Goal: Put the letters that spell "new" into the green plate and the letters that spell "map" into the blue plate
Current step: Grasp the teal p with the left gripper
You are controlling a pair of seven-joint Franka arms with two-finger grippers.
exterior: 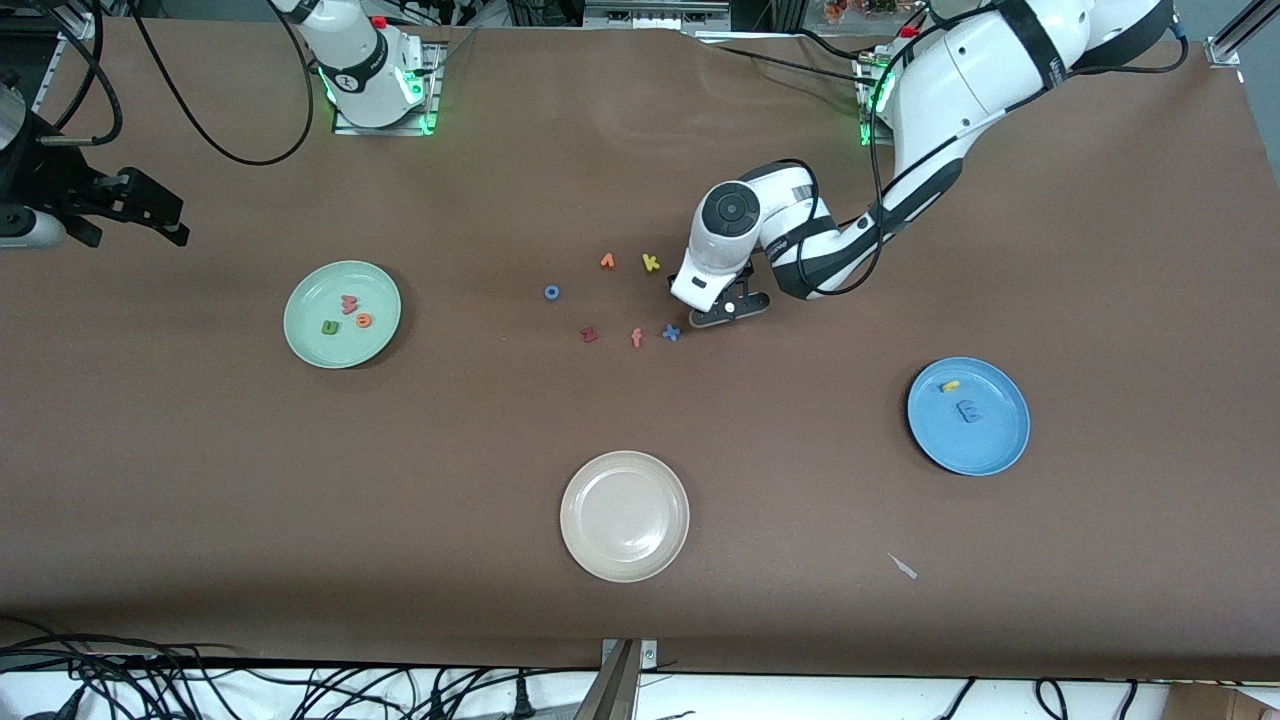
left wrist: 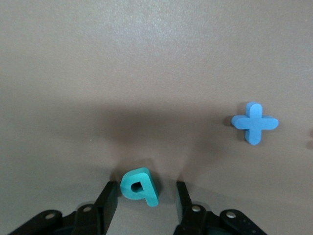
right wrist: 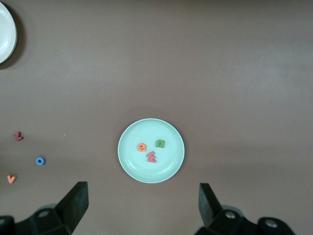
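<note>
The teal a (left wrist: 140,186) lies on the brown table between the fingers of my left gripper (left wrist: 146,188), which is low over the table (exterior: 728,309) next to the blue x. One finger is at the letter's side and the other stands apart from it, so the jaws are open. The front view hides the teal letter. On the blue plate (exterior: 990,445) lie the yellow p (exterior: 950,385) and blue m (exterior: 967,411). The green plate (exterior: 375,300) holds the salmon w (exterior: 349,304), green n (exterior: 329,327) and orange e (exterior: 363,321). My right gripper (right wrist: 143,190) waits wide open, high over the right arm's end of the table (exterior: 170,220).
Loose letters lie mid-table: blue x (exterior: 671,333), salmon f (exterior: 636,337), dark red z (exterior: 589,334), blue o (exterior: 551,292), an orange letter (exterior: 607,261), yellow k (exterior: 650,262). A beige plate (exterior: 624,515) sits nearer the front camera, with a white scrap (exterior: 903,566) beside it.
</note>
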